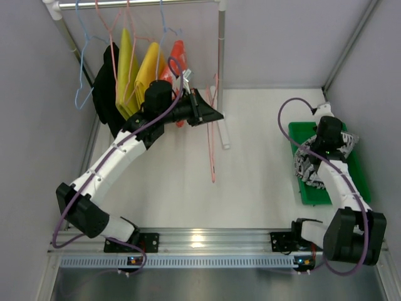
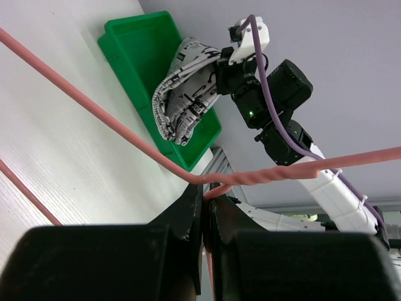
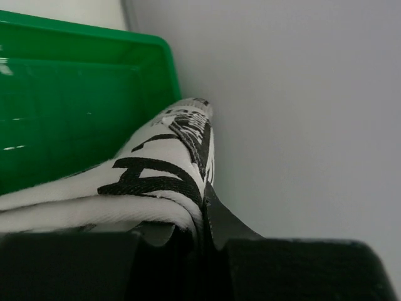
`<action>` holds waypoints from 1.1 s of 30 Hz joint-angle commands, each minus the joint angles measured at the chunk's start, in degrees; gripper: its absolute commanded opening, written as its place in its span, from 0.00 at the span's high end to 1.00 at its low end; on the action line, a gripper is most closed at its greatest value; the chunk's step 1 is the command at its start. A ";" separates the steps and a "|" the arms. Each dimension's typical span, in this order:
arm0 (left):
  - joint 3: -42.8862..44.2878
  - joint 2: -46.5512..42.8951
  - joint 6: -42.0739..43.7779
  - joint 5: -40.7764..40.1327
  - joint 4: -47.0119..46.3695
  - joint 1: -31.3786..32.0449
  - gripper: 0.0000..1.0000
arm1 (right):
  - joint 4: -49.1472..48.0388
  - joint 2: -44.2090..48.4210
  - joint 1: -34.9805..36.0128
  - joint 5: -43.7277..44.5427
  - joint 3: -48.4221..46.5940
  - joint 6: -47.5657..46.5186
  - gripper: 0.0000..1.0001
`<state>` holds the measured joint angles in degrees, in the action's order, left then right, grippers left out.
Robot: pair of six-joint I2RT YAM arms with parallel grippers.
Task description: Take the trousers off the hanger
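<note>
Got the left end effector point(image 2: 205, 199) pinched shut on the hanger point(image 2: 263, 175) at its twisted neck, up over mid worktop point(image 1: 250, 175). Got the trousers point(image 2: 185, 88) well off right, bunched tight in the right end effector point(image 3: 200, 213), draping into the green bin point(image 2: 135, 37).

White cloth trousers point(image 2: 182, 94) are showing bold black letters and marks printed all over, contrasting with the bright green plastic tray point(image 2: 135, 47). A thin pink wire hanger point(image 2: 94, 113) is standing out salmon-pink against the plain white table point(image 1: 250, 169). Under the silver metal rail point(image 1: 144, 4), two plain yellow garments point(image 1: 128, 69) are glowing beside a red-orange garment point(image 1: 178, 53) and a solid black garment point(image 1: 105, 88), with light blue wire hangers point(image 1: 79, 94) alongside. The white-shelled left arm point(image 1: 116, 157) and right arm point(image 1: 341, 182) are showing black joints and trailing purple cables point(image 2: 264, 81). Pale grey walls point(image 1: 37, 125) are framing everything.
</note>
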<state>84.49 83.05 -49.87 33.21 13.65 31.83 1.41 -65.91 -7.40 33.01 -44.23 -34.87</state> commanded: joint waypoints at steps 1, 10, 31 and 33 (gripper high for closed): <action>1.56 0.27 -0.41 0.80 -3.72 -0.19 1.00 | -2.46 -1.32 0.98 -11.47 -1.56 1.13 1.00; 0.68 -0.34 1.09 0.72 -3.89 -0.19 1.00 | 8.07 -6.60 1.07 -18.75 -10.96 3.58 0.37; -3.37 -9.92 10.40 -26.78 7.09 11.13 1.00 | 31.56 24.51 3.87 -81.79 -27.41 52.67 0.47; -3.37 -9.92 9.09 -29.42 7.01 11.93 1.00 | 27.27 24.60 9.48 -79.01 -26.18 56.39 0.47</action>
<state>79.59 74.26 -41.36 12.69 20.12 42.57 31.70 -38.28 -2.94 -40.62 -72.62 7.07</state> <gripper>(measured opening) 0.059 0.533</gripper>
